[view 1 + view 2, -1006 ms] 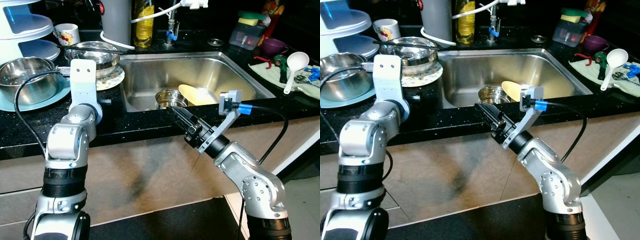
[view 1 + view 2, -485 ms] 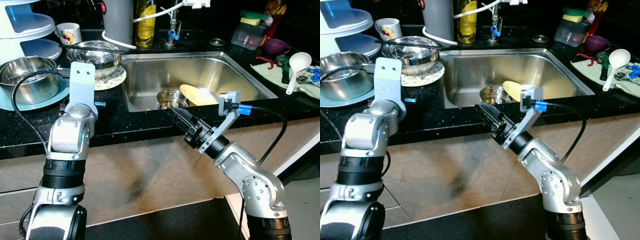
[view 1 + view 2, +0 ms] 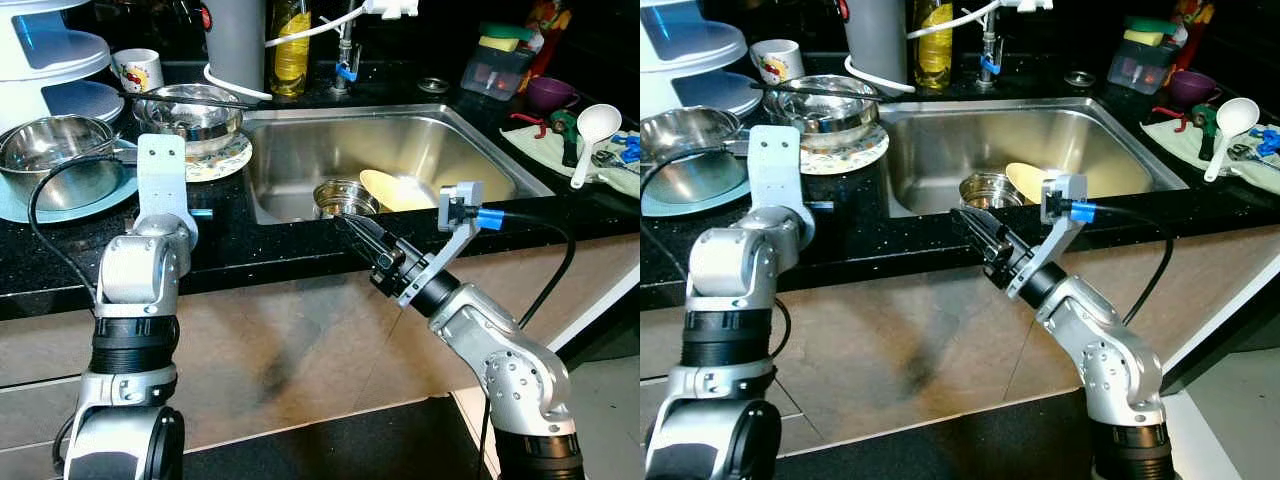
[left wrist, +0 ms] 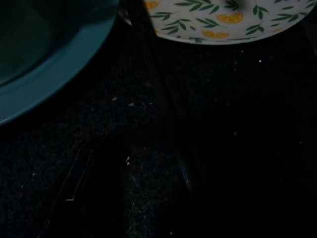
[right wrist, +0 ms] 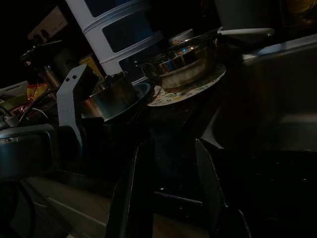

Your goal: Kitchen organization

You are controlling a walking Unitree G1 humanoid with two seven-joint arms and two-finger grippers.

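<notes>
Dishes are what this tidy-up turns on, and the ones nearest my tools lie in the sink (image 3: pixel 480 150): a small steel bowl (image 3: pixel 342 195) and a pale yellow plate (image 3: pixel 392 190), both against the sink's front wall. My right gripper (image 3: pixel 358 228) hangs at the counter's (image 3: pixel 255 245) front edge, just short of that wall, its long black fingers pointing up and across toward the counter's left end. The steel bowl sits directly beyond the fingertips, so my right arm is clearly the nearer one. The plate's long axis leans back toward the sink's left side.

My left gripper is down over the counter's left part, hidden behind its own wrist in the head views. The left wrist view supplies what they lack: a bare patch of black counter between the rim of a teal plate (image 4: pixel 54 74) and the edge of a lemon-print plate (image 4: pixel 223 22). I cannot tell whether those fingers are parted.

The right wrist view shows my two fingers (image 5: pixel 131 193) parted with nothing between them, looking along the counter at a stacked steel bowl on the lemon-print plate.
</notes>
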